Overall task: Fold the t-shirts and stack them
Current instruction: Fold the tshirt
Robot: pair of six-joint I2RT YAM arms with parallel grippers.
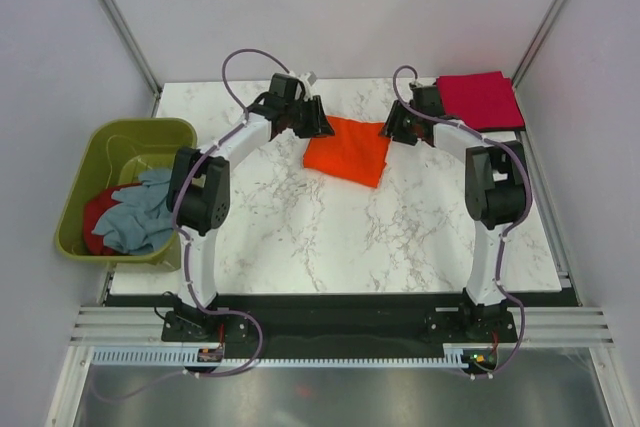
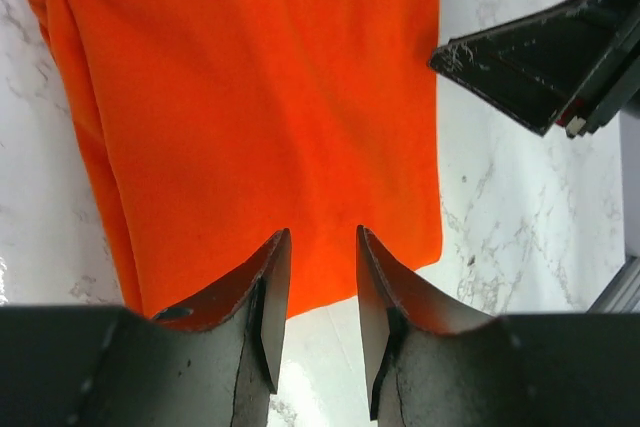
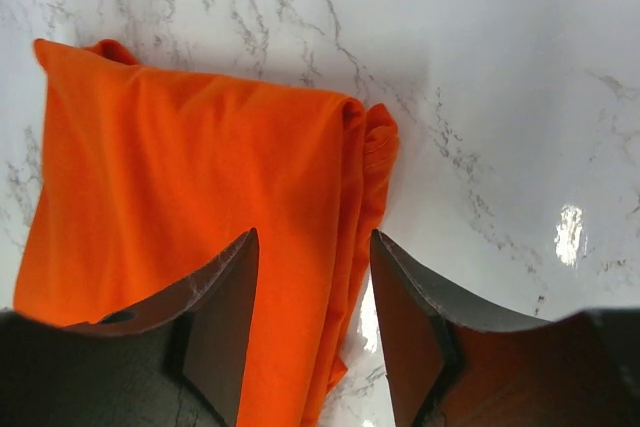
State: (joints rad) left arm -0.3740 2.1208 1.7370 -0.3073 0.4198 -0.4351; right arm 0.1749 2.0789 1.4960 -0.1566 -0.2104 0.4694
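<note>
1. On the left gripper (image 2: 322, 237) the jaws stand a narrow gap apart with nothing between them. From above I see it at the far left corner of the orange t-shirt (image 1: 347, 150).
2. On the right gripper (image 3: 314, 237) the jaws are spread wider, also with nothing held. It sits at the orange t-shirt's far right corner, over the bunched, doubled edge of the cloth.
3. I cannot tell from either wrist view whether any fingertip actually touches the fabric.
4. Between the two grippers the orange t-shirt lies folded into a rough rectangle, flat on the marble table (image 1: 330, 237).
5. To the right of the orange t-shirt and farther back, apart from it, a crimson t-shirt (image 1: 480, 100) lies folded flat in the table's far corner.
6. Well to the left of the orange t-shirt, beside the table edge, sits the olive-green tub (image 1: 140, 127). In it a grey-blue t-shirt (image 1: 140, 212) lies crumpled over a red t-shirt (image 1: 95, 222).
</note>
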